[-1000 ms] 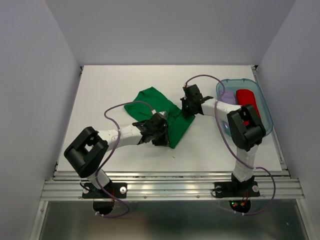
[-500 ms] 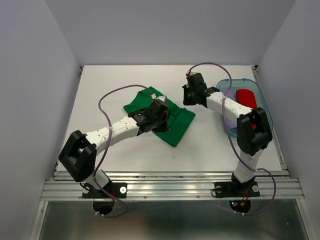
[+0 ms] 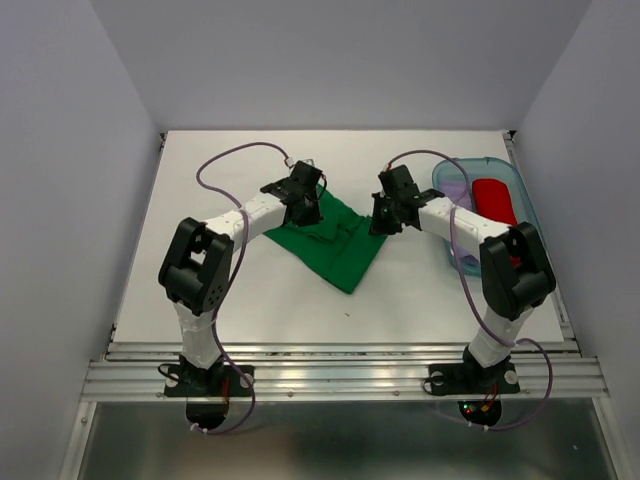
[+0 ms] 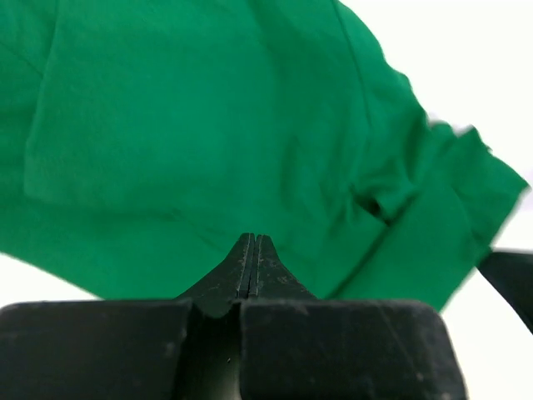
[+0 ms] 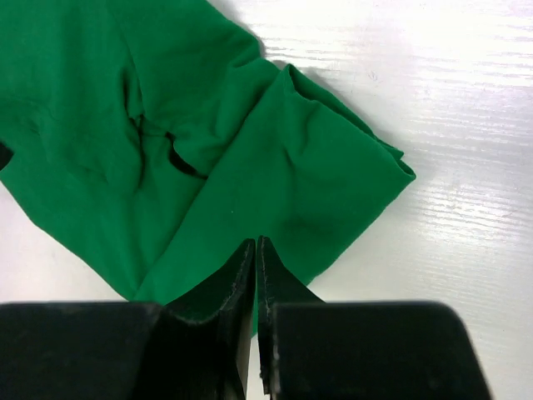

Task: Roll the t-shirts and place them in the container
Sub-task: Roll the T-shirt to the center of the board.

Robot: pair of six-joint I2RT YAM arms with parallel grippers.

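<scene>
While the left tool (image 4: 253, 242) and right tool (image 5: 256, 243) sit closed, the green t-shirt (image 3: 340, 250) lies between.

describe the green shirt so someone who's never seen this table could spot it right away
Start at the white table; a clear blue bin sits at its right edge. The green t-shirt lies rumpled mid-table, left of the bin. Unlike the red shirt and lilac shirt, it is outside the bin.

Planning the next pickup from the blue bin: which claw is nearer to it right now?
Right. The right claw is at the right corner of the green t-shirt, just left of the blue bin; the left claw is across the shirt, farther left.
</scene>
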